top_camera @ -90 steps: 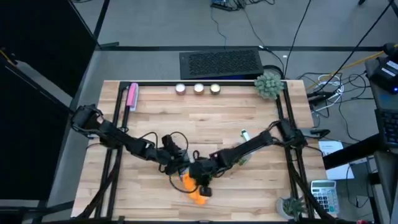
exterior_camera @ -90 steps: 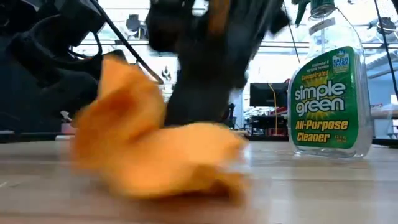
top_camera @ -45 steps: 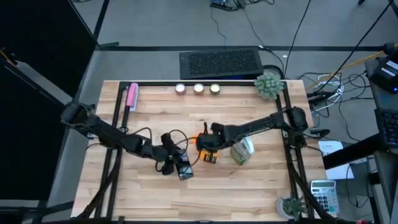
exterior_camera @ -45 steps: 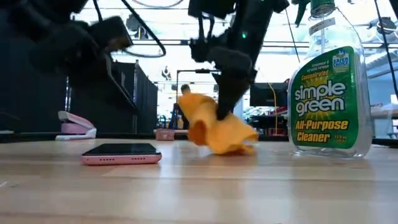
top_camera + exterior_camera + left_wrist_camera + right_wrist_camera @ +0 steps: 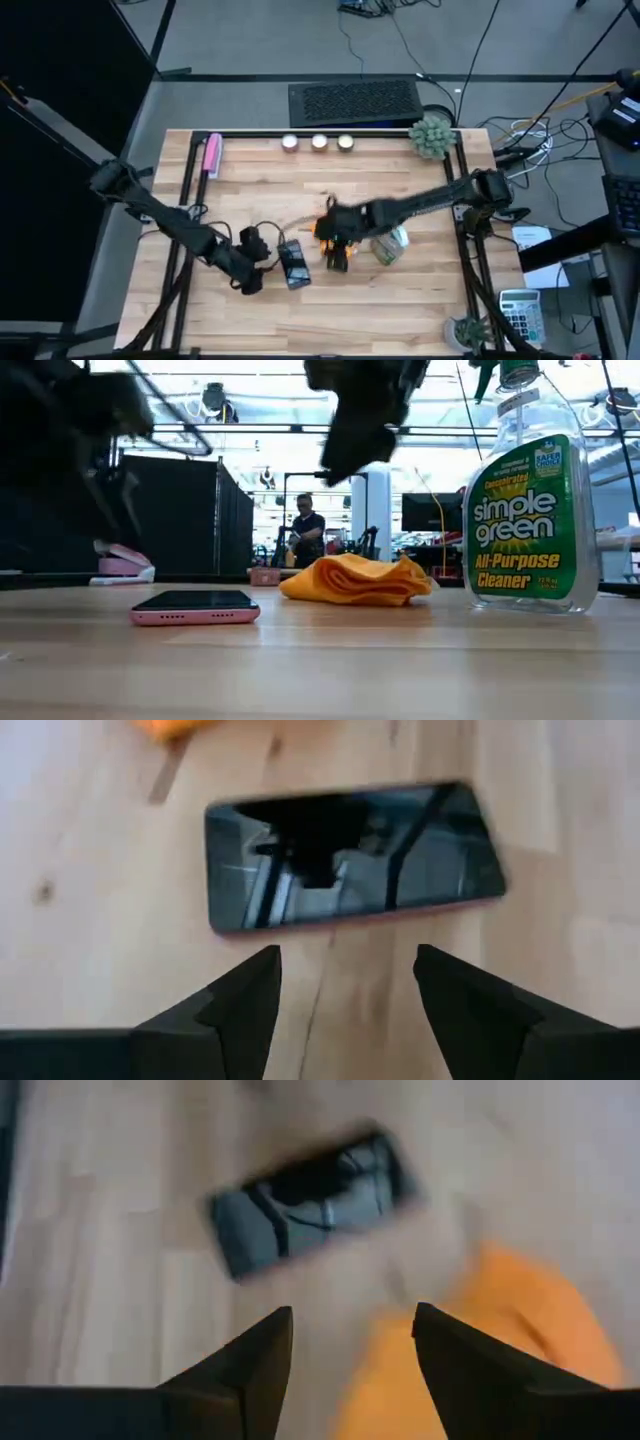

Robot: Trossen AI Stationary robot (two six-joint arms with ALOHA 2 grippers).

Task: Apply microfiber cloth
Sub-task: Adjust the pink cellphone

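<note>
**Cloth lying loose on the table, both grippers empty**

Lying crumpled on the wooden table (image 5: 400, 185), a little toward the front edge from the centre: the microfiber cloth (image 5: 356, 579), bright orange, bunched into low folds, touching the tabletop and held by nothing. Resting between the phone (image 5: 293, 264) and the spray bottle (image 5: 530, 500), apart from both in the low view.

Hovering directly above the cloth: the right gripper (image 5: 352, 1370), fingers spread wide with open space between them, gripping nothing. Showing past these fingers in the right wrist view: orange fabric and the dark phone.

Hanging near the front-left part of the table, just beside the phone: the left gripper (image 5: 345, 1010), fingers likewise parted and holding nothing. Lying flat and face up beyond these fingers: the black phone in its pink case, screen reflecting the arm overhead.

Standing upright toward the right edge: the green-labelled spray bottle. Sitting along the back edge: three small round lights (image 5: 319, 142) in a row, a pink flat object (image 5: 212, 155) at the back-left corner, and a small potted plant (image 5: 431, 136) at the back-right corner. Standing in the room beyond the table: a person (image 5: 304, 531).
</note>
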